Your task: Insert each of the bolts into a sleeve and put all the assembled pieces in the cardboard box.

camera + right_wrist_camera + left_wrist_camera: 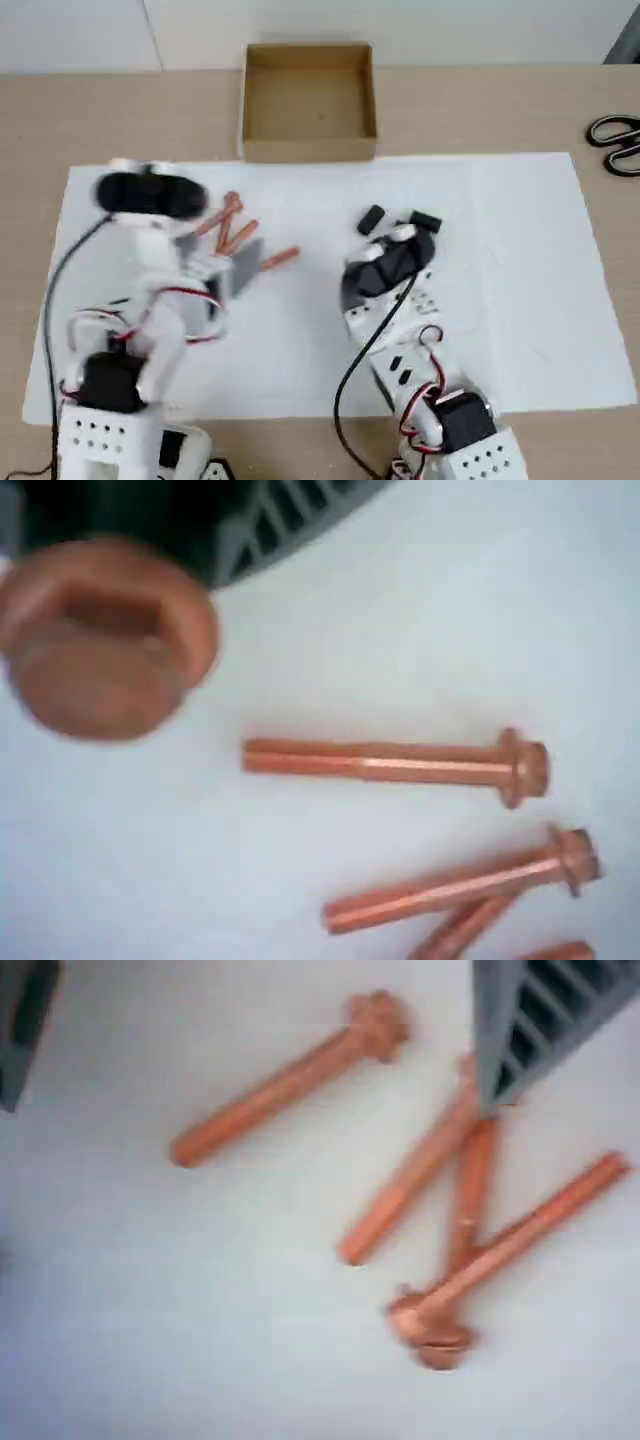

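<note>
High view: cardboard box beyond the paper, black sleeves beside the right gripper. Left wrist view: the left gripper spread wide over four copper bolts. Right wrist view: its gripper clamps a fifth bolt, seen head-on.

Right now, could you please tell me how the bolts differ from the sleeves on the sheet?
The bolts are copper-coloured, the sleeves black. The bolts are long and slender, the sleeves short and stubby. The bolts lie bunched, some crossing; the sleeves lie apart from each other. Both lie on the white sheet, outside the cardboard box.
</note>
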Controlling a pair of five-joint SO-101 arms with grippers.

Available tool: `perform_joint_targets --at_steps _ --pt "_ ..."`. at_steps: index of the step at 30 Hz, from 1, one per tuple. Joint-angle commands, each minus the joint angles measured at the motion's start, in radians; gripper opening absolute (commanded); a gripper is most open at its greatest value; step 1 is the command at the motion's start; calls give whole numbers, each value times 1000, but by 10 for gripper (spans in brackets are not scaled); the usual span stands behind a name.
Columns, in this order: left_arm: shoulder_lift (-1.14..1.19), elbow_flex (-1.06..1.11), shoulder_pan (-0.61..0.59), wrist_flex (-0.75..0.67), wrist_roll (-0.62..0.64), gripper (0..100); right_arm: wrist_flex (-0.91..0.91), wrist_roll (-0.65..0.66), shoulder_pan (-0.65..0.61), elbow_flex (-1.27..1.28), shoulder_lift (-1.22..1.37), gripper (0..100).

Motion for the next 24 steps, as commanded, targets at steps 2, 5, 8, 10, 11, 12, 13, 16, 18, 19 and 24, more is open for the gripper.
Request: perform_joint_targets --at_steps 2,5,8,10,11,12,13,16,18,19,24 --pt "-9 -38 -192 28 -48 277 2 43 53 -192 31 3" --pt "-8 -22 -241 75 -51 277 31 68 70 -376 189 3" --pt "-9 -2 -255 86 -51 277 27 66 93 -594 440 3" --pt "-9 1 -253 86 -51 277 5 61 96 -755 621 3" --pt "-9 1 -253 86 -51 277 -12 61 97 -836 708 3" --pt "-9 -1 -253 86 -51 277 -33 61 97 -914 797 3" --pt "-9 -1 -253 86 -51 277 -58 64 97 -991 883 3" --pt "-9 4 -253 86 -51 277 -153 66 110 -1191 1130 3" --pt "-9 4 -253 86 -51 277 -223 64 128 -1316 1288 3" --pt "-9 4 -253 86 -51 277 -262 64 137 -1376 1368 3" --pt "-9 5 -253 87 -51 276 -421 61 200 -1649 1762 3"
